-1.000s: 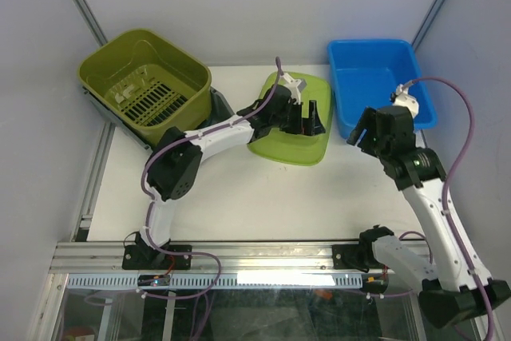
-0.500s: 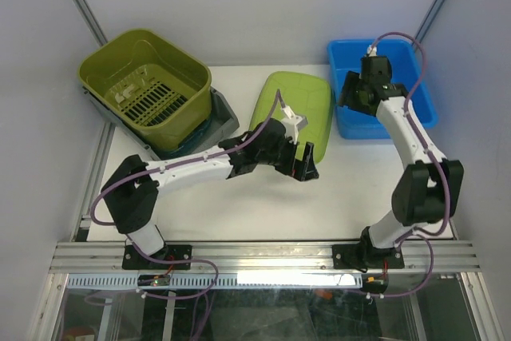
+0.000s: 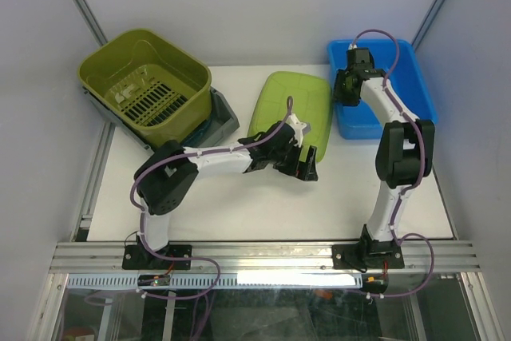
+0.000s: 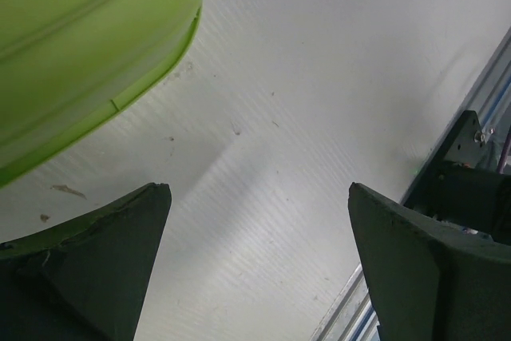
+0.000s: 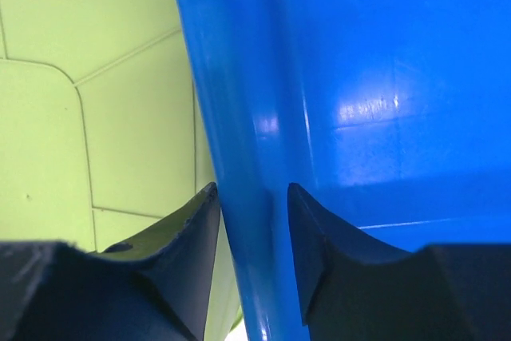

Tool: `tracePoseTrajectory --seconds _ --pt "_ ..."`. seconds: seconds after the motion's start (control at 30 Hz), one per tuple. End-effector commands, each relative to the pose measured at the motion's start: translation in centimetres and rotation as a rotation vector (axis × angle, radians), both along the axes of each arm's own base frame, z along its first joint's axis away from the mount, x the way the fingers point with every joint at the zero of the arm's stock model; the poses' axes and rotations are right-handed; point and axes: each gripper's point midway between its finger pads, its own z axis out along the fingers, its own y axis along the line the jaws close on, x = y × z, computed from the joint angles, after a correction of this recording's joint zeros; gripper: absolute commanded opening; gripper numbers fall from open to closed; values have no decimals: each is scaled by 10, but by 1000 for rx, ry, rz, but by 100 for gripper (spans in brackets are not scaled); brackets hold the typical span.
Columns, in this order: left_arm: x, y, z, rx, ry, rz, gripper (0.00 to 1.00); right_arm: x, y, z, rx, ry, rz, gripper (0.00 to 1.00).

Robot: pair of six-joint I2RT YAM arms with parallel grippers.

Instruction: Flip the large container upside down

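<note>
The large blue container (image 3: 407, 77) stands open side up at the back right of the table. My right gripper (image 3: 345, 88) straddles its left rim, one finger outside and one inside, closing on that wall. In the right wrist view the blue rim (image 5: 255, 101) fills the gap of the right gripper (image 5: 251, 188). My left gripper (image 3: 307, 164) hangs open over bare table just in front of a lime container, nothing between its fingers (image 4: 120, 229).
A lime container (image 3: 295, 105) lies bottom up beside the blue one, its edge showing in the left wrist view (image 4: 80, 53). A green slotted basket (image 3: 144, 77) sits on a grey tray (image 3: 226, 114) at the back left. A metal rail (image 3: 263, 253) runs along the near edge.
My right arm reached to the back and its jaws are closing over the blue container's left rim. My left gripper drew off the lime container towards the front, still open.
</note>
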Motion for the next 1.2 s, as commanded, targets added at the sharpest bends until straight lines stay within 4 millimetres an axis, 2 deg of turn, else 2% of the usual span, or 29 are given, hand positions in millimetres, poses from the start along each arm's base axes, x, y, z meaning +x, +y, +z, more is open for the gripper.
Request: tracePoseTrajectory --seconds 0.0,0.03,0.07,0.17,0.3,0.43,0.5,0.7,0.77,0.9,1.03,1.17 --pt "27 -16 33 -138 -50 -5 99 18 13 25 58 -68 64 43" --pt "31 -15 31 -137 -49 0 99 16 17 25 75 -63 76 40" --pt "34 -16 30 -136 -51 4 99 14 19 26 89 -61 81 31" --pt "44 -20 32 -138 -78 12 99 8 22 42 116 -80 75 0" --pt "55 -31 32 -146 -92 12 99 -5 25 84 148 -159 71 0" --pt "61 -36 31 -154 -85 12 99 -23 43 122 250 -224 145 0" --pt "62 -34 34 -157 -92 15 99 -33 58 133 333 -229 211 0" --pt "59 -26 45 -177 -105 38 99 -49 91 145 568 -216 305 0" --pt "58 -21 52 -183 -113 45 99 -53 103 154 647 -235 346 0" --pt "49 -6 80 -200 -143 55 99 -63 117 168 768 -240 387 0" --pt "33 16 105 -201 -153 63 99 -72 123 186 883 -265 402 0" --pt "22 39 130 -203 -188 93 99 -75 120 209 962 -311 381 0"
